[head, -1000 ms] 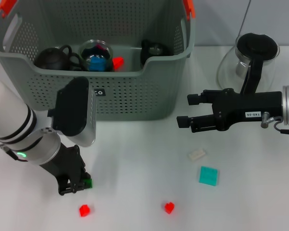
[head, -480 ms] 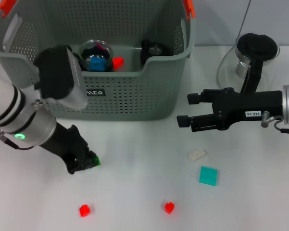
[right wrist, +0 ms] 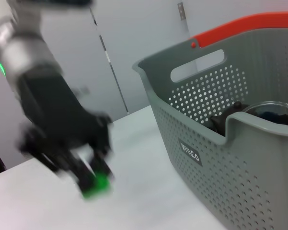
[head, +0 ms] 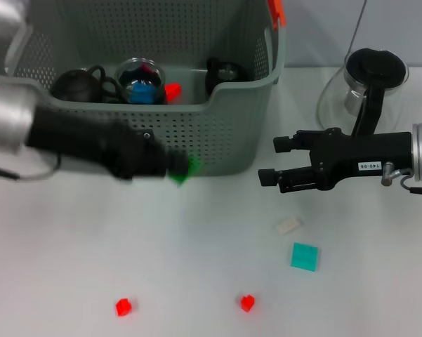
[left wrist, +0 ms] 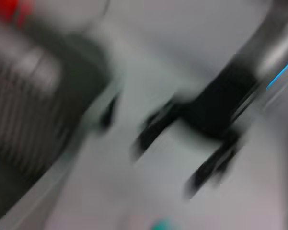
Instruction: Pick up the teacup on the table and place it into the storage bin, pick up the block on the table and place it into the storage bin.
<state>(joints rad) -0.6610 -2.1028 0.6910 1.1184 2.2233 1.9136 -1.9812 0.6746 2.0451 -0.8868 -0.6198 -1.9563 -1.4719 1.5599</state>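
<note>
— Table (head: pixel 196 281) first: what surface is under you?

— White, smooth. On it sits the storage bin (head: pixel 218 133), grey-green and perforated, with an orange handle clip (head: pixel 275 12) at its far right corner and a black label (right wrist: pixel 189 152) on the front wall; the white letters look like "WILCO", though I can't be sure. Pale wall panels stand behind it in my right wrist view.

— What's inside?

— Two dark teapots (head: pixel 77 84) (head: pixel 225 72), a glass cup with blue inside (head: pixel 142 81), a small red block (head: pixel 172 91).

— Your hands?

— My left gripper (head: pixel 177 167) is in the air just in front of the bin's front wall, fingers closed on a green block (head: pixel 182 170). My right gripper (head: pixel 270 163) hangs above the table beside the bin, fingers parted and empty; its body carries a small white tag (head: pixel 367 167), too small to read. A glass kettle (head: pixel 368 88) stands behind it.

— Loose pieces?

— A teal square (head: pixel 305 256), a cream piece (head: pixel 287 225), two red blocks (head: pixel 123 306) (head: pixel 247 302).
</note>
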